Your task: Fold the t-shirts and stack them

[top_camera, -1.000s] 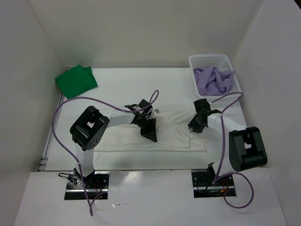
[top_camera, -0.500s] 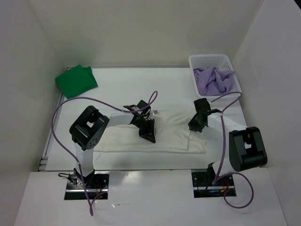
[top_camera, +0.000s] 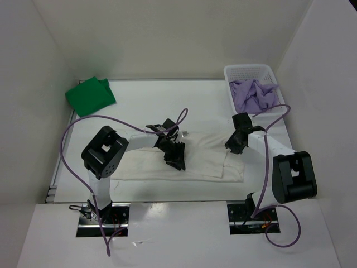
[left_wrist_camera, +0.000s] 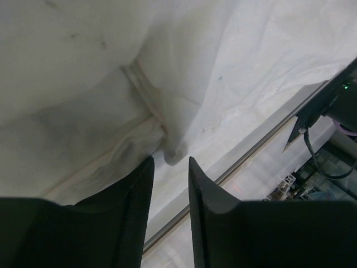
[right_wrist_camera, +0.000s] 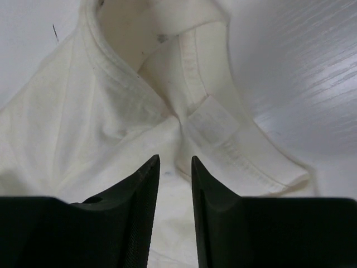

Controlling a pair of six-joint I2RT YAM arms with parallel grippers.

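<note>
The cream-white t-shirt (top_camera: 206,159) lies spread across the middle of the table. My left gripper (top_camera: 177,162) is low on its middle. In the left wrist view the fingers stand nearly closed (left_wrist_camera: 170,159), with a raised fold of the shirt's (left_wrist_camera: 251,50) hem at the tips. My right gripper (top_camera: 234,146) is at the shirt's right end, by the collar. Its fingers are slightly open just above the shirt (right_wrist_camera: 83,111). The green t-shirt (top_camera: 89,96) lies folded at the far left. The lavender t-shirt (top_camera: 254,96) is crumpled in the basket.
The white mesh basket (top_camera: 248,68) stands at the far right corner. White walls enclose the table on three sides. Purple cables (top_camera: 72,131) loop off both arms. The table's near metal rail (left_wrist_camera: 262,142) shows beyond the left fingers.
The shirt's right edge has shifted slightly left. The right gripper has moved a little away from me, and the left gripper has moved a little to the left.
</note>
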